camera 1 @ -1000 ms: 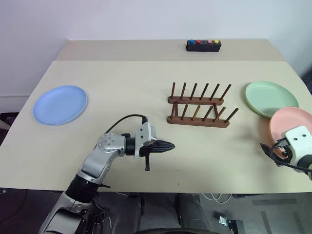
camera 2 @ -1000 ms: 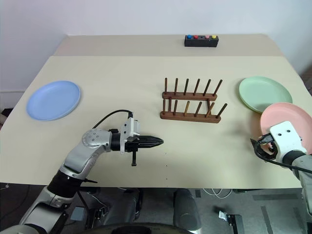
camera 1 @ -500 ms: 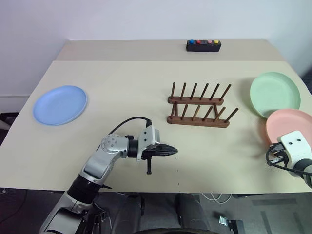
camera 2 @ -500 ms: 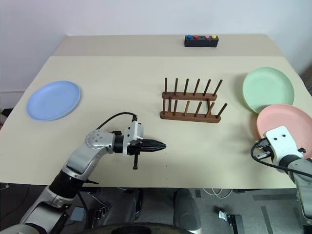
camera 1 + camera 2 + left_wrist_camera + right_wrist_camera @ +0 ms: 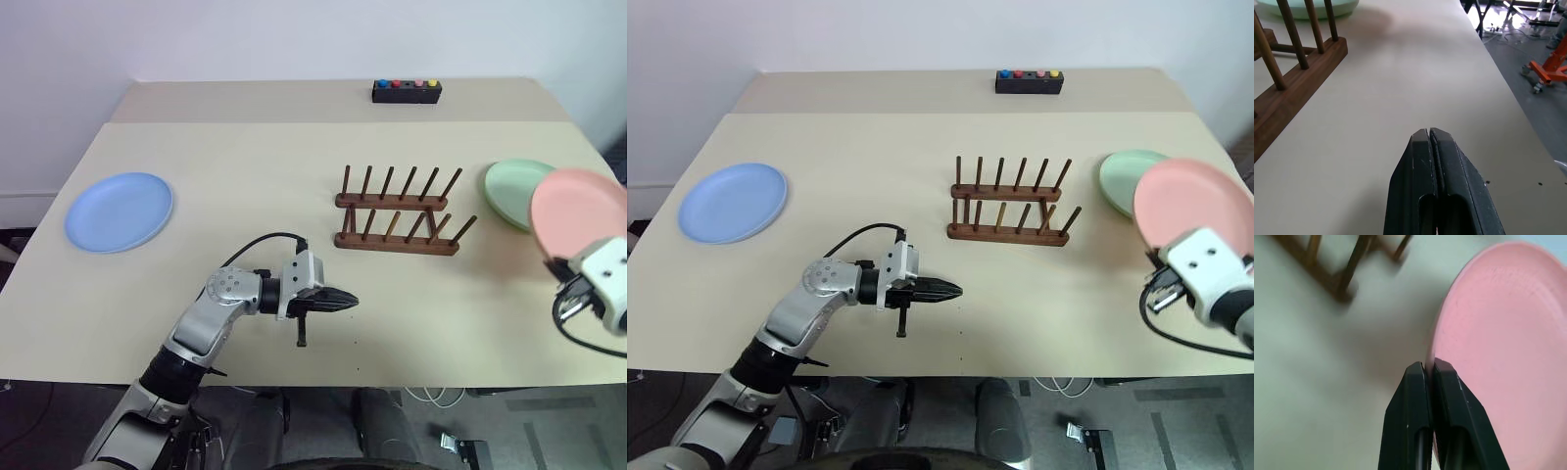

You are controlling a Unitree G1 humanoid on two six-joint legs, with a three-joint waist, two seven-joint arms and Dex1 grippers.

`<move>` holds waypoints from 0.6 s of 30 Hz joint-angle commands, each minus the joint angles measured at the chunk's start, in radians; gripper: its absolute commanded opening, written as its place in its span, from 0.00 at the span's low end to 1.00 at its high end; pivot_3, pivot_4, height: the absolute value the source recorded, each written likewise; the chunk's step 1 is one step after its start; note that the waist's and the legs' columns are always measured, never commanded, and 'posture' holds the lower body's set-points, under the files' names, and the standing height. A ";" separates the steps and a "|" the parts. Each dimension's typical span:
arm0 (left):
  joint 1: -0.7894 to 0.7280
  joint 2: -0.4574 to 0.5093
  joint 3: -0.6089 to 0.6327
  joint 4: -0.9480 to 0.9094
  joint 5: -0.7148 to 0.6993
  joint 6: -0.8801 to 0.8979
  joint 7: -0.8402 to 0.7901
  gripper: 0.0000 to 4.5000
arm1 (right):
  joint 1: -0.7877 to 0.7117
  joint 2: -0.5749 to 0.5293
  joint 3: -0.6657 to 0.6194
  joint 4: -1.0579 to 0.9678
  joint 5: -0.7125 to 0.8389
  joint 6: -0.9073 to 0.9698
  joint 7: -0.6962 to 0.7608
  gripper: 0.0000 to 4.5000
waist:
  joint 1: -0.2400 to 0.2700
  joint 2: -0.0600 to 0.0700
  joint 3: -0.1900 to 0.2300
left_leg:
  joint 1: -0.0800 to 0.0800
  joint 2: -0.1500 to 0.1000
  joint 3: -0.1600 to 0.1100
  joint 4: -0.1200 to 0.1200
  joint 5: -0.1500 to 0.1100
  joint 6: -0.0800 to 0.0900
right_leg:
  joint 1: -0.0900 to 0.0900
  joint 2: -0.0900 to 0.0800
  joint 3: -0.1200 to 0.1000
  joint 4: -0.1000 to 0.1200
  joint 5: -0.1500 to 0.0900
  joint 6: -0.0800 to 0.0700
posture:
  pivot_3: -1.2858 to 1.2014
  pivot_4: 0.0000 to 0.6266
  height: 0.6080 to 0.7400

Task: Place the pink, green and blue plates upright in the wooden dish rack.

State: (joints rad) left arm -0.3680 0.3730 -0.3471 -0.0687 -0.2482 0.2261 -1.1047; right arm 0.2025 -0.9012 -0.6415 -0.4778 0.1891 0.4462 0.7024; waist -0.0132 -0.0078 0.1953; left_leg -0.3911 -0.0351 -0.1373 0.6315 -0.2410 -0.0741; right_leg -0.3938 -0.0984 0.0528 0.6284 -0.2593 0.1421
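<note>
Since a second ago the right hand (image 5: 1429, 369) has risen off the tabletop (image 5: 245, 176) with the pink plate (image 5: 578, 212), which lay flat near the right edge then and is now raised and tilted up, its face turned toward the camera. That hand's two black fingers are pinched onto the plate's rim, as the right wrist view shows. The lifted plate now overlaps the green plate (image 5: 509, 186) in the head views; the green plate sits on the tabletop near the right edge, just beyond the right end of the wooden dish rack (image 5: 397, 215).

The wooden dish rack stands empty of plates around the middle of the tabletop, its pegs upright or slightly leaning. The blue plate (image 5: 120, 211) lies flat near the left edge, well apart from the rack.

The left hand (image 5: 345, 302) is closed on nothing, fingers pressed together, hovering near the front edge and pointing toward the right side, in front of the rack. A small black box with coloured buttons (image 5: 407, 90) rests by the far edge.
</note>
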 commanded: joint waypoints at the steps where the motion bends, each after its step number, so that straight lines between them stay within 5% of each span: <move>1: -0.014 -0.013 0.001 0.000 0.002 -0.031 0.008 0.00 | -0.136 -0.037 -0.038 -0.001 0.082 -0.026 0.012 0.01 | 0.001 0.000 0.000 | 0.000 0.000 0.000 0.000 0.000 0.000 | 0.000 0.000 0.000 0.000 0.000 0.000 | 0.52 0.24 1.00; 9: 0.008 -0.024 0.000 -0.003 0.017 -0.051 0.044 0.00 | -0.482 0.017 0.132 0.014 0.343 0.062 0.024 0.01 | 0.000 -0.001 0.000 | 0.000 0.000 -0.001 -0.001 0.000 0.000 | -0.001 0.000 0.000 0.000 0.001 0.001 | 0.52 0.24 1.00; 18: 0.040 -0.009 0.010 -0.040 0.022 -0.045 0.088 0.00 | -0.619 0.111 0.145 0.045 0.637 0.222 -0.010 0.01 | 0.003 0.000 0.000 | -0.001 0.000 -0.001 -0.002 0.000 0.000 | -0.001 0.000 0.000 0.000 0.001 0.002 | 0.52 0.24 1.00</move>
State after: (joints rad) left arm -0.3299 0.3626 -0.3474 -0.0654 -0.2268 0.1881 -1.0243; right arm -0.3932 -0.7981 -0.4572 -0.4290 0.7655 0.6512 0.7074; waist -0.0106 -0.0081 0.1957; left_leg -0.3921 -0.0351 -0.1386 0.6299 -0.2410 -0.0739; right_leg -0.3952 -0.0985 0.0525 0.6281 -0.2582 0.1440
